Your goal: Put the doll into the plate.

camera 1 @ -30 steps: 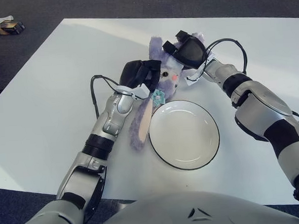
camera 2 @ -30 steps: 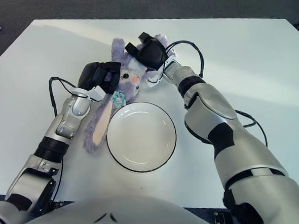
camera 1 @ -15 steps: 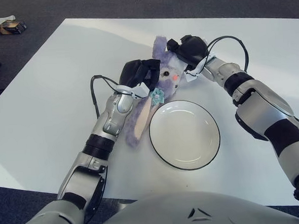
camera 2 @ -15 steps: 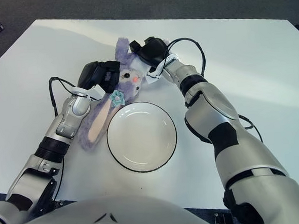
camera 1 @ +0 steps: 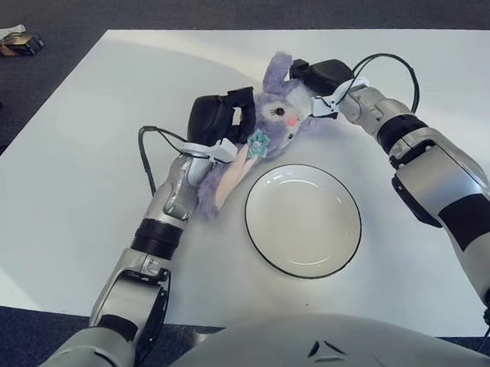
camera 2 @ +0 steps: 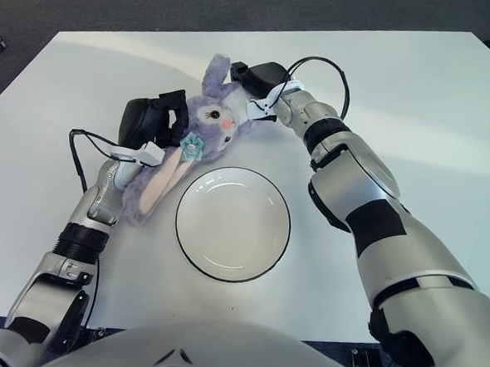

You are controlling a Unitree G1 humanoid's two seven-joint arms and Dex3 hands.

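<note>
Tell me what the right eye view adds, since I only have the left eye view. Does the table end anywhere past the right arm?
Observer: Yes. In the right eye view the table ends at a far right corner, with dark floor beyond it.
Operator: Can you follow the whole right arm there?
Observer: Yes. It runs from the right hand, closed on the far side of the doll, all the way down to the upper arm at the bottom edge. The left hand holds the doll's other side.
</note>
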